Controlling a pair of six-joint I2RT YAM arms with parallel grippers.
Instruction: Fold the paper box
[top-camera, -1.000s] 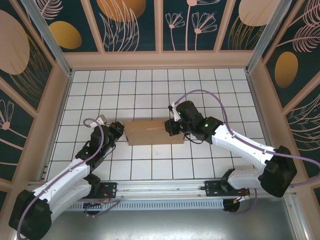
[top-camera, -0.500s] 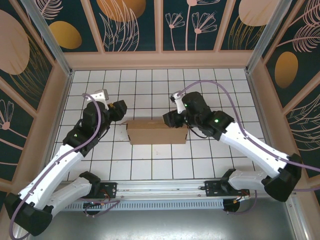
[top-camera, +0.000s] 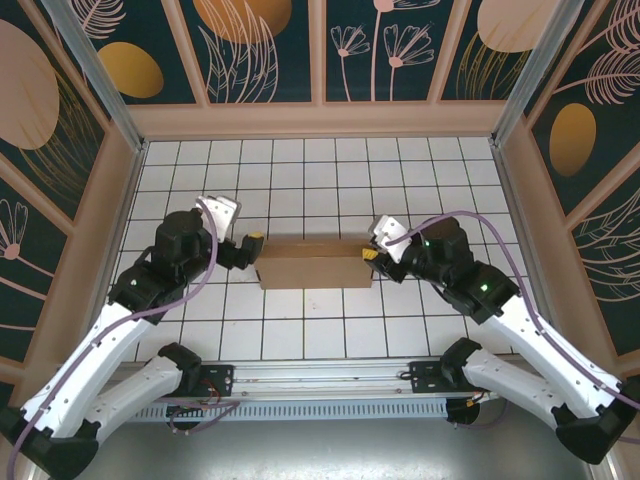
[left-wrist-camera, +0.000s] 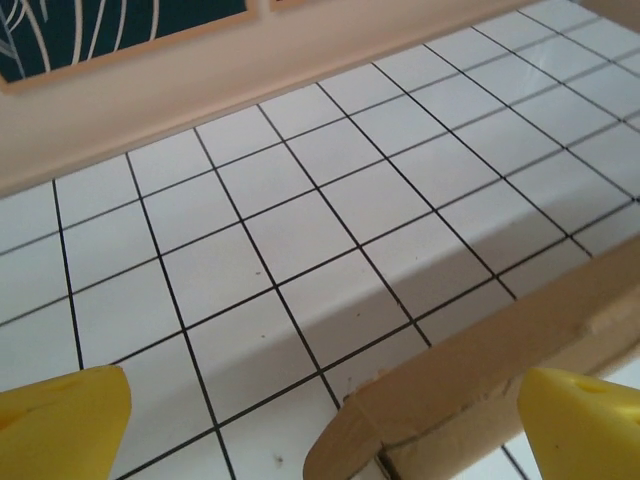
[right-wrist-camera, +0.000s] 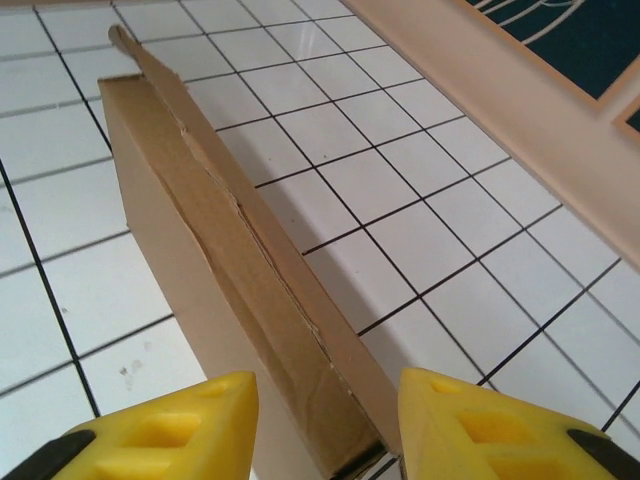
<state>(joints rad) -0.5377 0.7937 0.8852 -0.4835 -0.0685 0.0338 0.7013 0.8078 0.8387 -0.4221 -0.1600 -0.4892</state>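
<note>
Compared with a second ago, the left arm has lifted and drawn back from the left end of the paper box (top-camera: 315, 267), and the left claw (top-camera: 254, 252) has gone from closed to wide open. In the left wrist view its two yellow fingertips (left-wrist-camera: 60, 425) sit at opposite edges of the picture, with the box's rounded corner low between them. The right arm has lifted and turned its claw near the right end. The right claw (top-camera: 368, 257) now stands with a yellow finger (right-wrist-camera: 165, 430) on either side of that end. The fingers are apart, but I cannot tell whether they press the cardboard. The box lies slightly further right than before.

The tabletop (top-camera: 300, 180) is covered in white square tiles with thin dark grid lines. A low pale wooden wall (top-camera: 320, 120) rims it on the left, far and right sides. Above the wall are dark teal panels (top-camera: 380, 45) painted with peach and gold circles and outlined leaves and flowers. A metal rail (top-camera: 320, 375) runs along the near edge between the arm bases.

The box is plain brown cardboard, folded into a shallow closed shape, and sits at the middle of the tabletop. Its long axis runs left to right, parallel to the near edge, with one short end towards each claw. In the right wrist view a narrow strip of cardboard with a slightly ragged edge runs the whole length of the box.
</note>
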